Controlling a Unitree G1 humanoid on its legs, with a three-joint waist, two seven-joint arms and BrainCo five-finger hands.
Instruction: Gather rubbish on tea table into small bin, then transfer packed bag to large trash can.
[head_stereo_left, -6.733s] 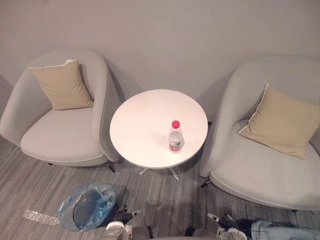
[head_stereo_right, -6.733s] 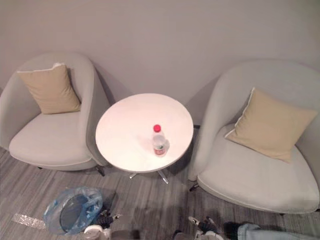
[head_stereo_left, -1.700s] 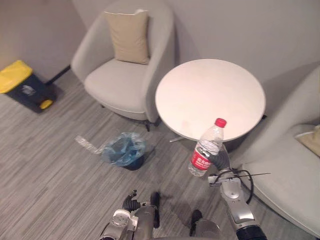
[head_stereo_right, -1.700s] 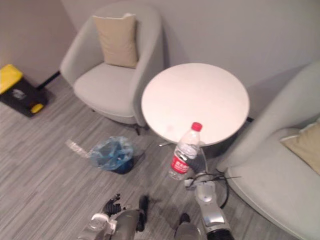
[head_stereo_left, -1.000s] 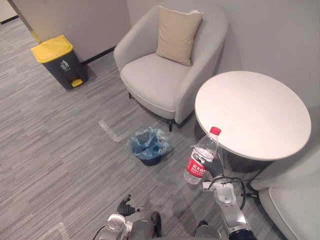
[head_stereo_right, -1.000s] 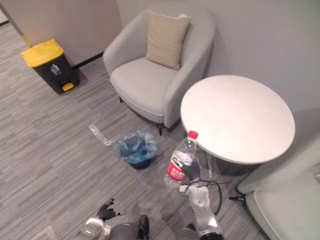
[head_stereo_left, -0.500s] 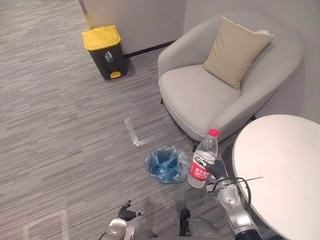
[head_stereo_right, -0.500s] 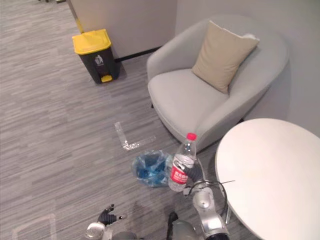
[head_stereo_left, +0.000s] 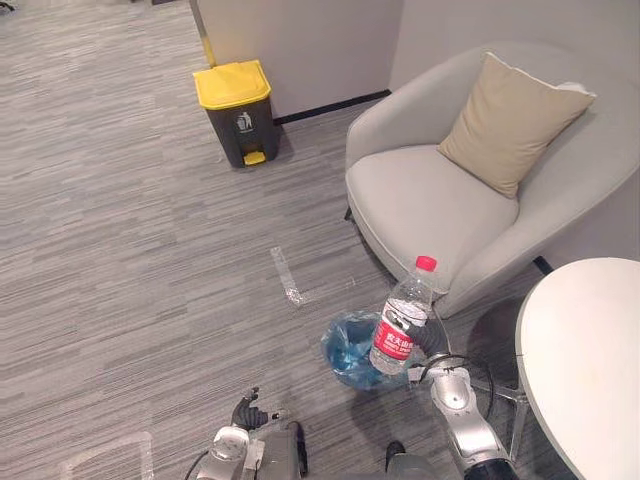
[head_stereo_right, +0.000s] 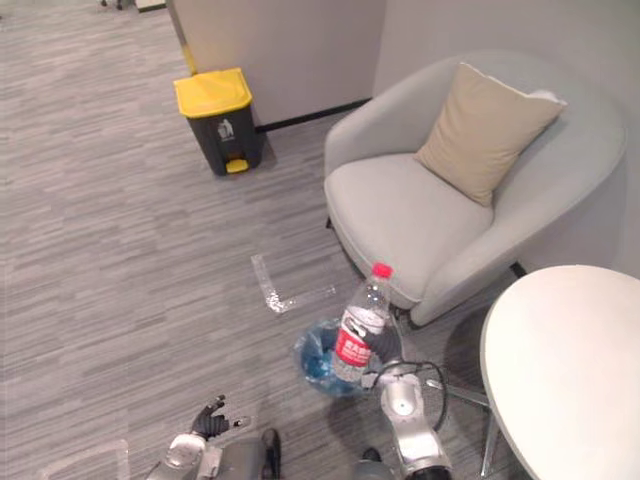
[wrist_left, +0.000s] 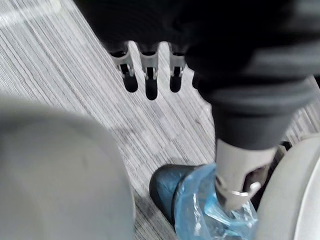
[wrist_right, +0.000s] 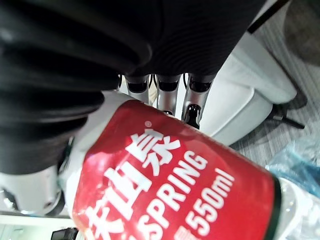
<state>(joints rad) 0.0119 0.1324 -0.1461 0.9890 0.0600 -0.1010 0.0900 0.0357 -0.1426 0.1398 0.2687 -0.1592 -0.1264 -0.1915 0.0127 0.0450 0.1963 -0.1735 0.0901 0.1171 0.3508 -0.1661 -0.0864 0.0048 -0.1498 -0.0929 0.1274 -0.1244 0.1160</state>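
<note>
- Clear plastic bottle (head_stereo_left: 401, 322) with a red label and a pink-red cap stands nearly upright in the right hand (head_stereo_right: 387, 346), cap up and leaning slightly toward the armchair
- The right hand's fingers (wrist_right: 169, 93) are curled round the labelled part of the bottle from behind, and the dark ribbed cover lies along the other side of the label
- In the eye views the bottle shows in front of the open mouth of the small bin (wrist_left: 166, 191), over its rim on the tea table's side; how high above the bin it hangs I cannot tell
- The small bin is dark and lined with a blue bag (head_stereo_left: 343, 352) whose crumpled edge folds out over the rim; it stands on the grey striped carpet (head_stereo_left: 120, 250), just beside the front of the armchair
- The left hand (head_stereo_right: 209, 419) is low at the robot's left side, holding nothing; its fingers (wrist_left: 150, 76) hang loosely apart above the carpet, well away from the bottle
- The white round tea table (head_stereo_left: 590, 370) is to the robot's right, beside the armchair, and its visible top is bare
- The light grey armchair (head_stereo_left: 430, 200) stands against the wall with a tan cushion (head_stereo_left: 512, 118) propped against its backrest
- The large trash can (head_stereo_left: 240, 120), dark with a yellow lid that is closed, stands against the wall, well apart from the small bin
- A corner-shaped strip of clear tape (head_stereo_left: 287, 277) is on the carpet between the two bins
</note>
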